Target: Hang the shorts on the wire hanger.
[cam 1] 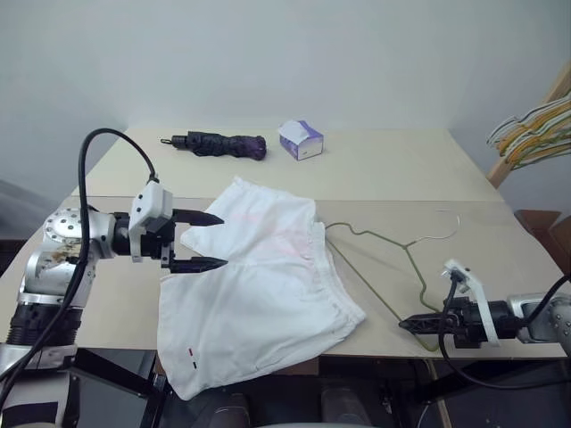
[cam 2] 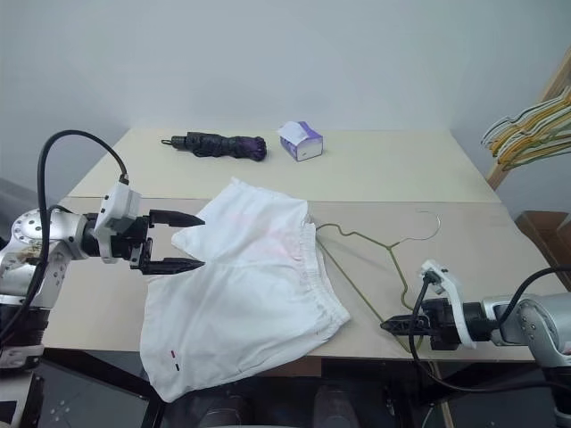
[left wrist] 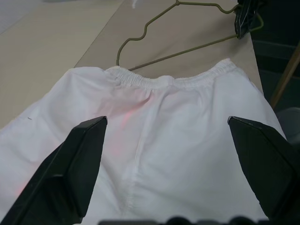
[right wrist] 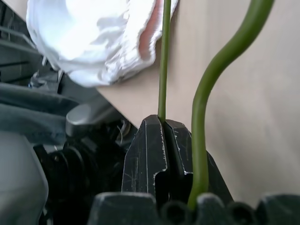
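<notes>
The white shorts (cam 1: 259,285) lie spread on the table, waistband toward the right and one leg hanging over the front edge, a small red-and-dark mark on its hem. My left gripper (cam 1: 223,241) is open at the shorts' left edge, one finger above the other, nothing between them. In the left wrist view the shorts (left wrist: 178,126) stretch out beyond the fingers (left wrist: 75,164). The olive-green wire hanger (cam 1: 373,287) lies flat just right of the waistband. My right gripper (cam 1: 403,325) is shut on its near corner at the table's front edge, and the right wrist view shows the wire (right wrist: 163,70) pinched between the closed fingers.
A folded dark purple umbrella (cam 1: 219,144) and a small tissue box (cam 1: 301,140) lie at the back of the beige table (cam 1: 401,169). A bunch of yellow and green hangers (cam 1: 535,129) hangs on a wooden rack off the table's right side.
</notes>
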Robot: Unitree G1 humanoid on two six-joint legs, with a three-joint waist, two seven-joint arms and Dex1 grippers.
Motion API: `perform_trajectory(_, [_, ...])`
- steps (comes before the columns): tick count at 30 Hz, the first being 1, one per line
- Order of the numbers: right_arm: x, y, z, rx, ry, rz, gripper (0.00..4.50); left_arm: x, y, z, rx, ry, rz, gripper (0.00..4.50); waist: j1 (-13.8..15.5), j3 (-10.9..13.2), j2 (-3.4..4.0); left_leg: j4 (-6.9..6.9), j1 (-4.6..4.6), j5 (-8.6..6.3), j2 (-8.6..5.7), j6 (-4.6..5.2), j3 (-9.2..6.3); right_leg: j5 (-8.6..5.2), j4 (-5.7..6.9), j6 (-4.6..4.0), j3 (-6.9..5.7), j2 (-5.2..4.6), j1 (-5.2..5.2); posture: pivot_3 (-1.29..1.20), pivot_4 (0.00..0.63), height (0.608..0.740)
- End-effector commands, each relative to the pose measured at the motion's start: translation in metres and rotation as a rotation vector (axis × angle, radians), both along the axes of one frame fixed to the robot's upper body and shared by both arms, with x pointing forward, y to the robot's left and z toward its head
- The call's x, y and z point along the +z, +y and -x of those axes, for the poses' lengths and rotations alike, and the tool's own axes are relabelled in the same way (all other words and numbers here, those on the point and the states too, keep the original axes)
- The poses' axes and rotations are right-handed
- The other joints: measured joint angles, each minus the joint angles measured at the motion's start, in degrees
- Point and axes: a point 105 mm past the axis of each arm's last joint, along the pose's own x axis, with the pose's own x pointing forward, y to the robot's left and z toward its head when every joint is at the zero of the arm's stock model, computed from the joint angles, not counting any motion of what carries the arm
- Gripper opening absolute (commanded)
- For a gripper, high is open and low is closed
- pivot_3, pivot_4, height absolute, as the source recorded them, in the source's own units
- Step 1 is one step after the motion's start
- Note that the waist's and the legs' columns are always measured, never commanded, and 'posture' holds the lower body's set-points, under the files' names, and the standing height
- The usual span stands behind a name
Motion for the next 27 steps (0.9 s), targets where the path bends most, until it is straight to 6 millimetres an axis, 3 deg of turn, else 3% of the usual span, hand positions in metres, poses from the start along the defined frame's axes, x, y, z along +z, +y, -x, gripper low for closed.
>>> perform_trajectory(1, [0.006, 0.004, 0.0, 0.054, -0.025, -0.003, 0.0, 0.011, 0.001, 0.002, -0.001, -0.057, 0.003, 4.46, 0.15, 0.0, 0.0, 0.0, 0.0, 0.0, 0.0, -0.01, 0.01, 0.0, 0.0, 0.0, 0.0, 0.0, -0.01, -0.17, 0.0, 0.74])
perform_trajectory(9, [0.005, 0.008, 0.002, 0.119, -0.013, -0.012, 0.0, 0.011, 0.0, 0.0, 0.015, -0.056, 0.015, 4.46, 0.62, 0.0, 0.0, 0.04, -0.24, 0.01, 0.0, 0.01, 0.02, 0.03, 0.0, -0.01, 0.0, 0.0, -0.22, -0.17, 0.0, 0.74])
perform_trajectory(18, [-0.009, 0.005, -0.036, 0.07, -0.02, 0.066, 0.0, 0.017, -0.002, -0.001, 0.013, -0.078, 0.017, 4.46, 0.63, 0.03, 0.05, 0.05, -0.25, 0.17, 0.01, 0.26, 0.04, 0.07, 0.0, -0.05, 0.0, 0.0, -0.25, -0.14, 0.0, 0.74])
perform_trajectory(27, [0.004, 0.011, -0.027, 0.186, -0.006, 0.028, 0.0, 0.013, -0.002, 0.004, 0.023, -0.083, 0.013, 4.46, 1.09, 0.04, 0.06, 0.04, -0.27, 0.25, 0.0, 0.41, 0.02, 0.07, 0.02, -0.05, 0.0, 0.01, -0.27, -0.12, 0.0, 0.74])
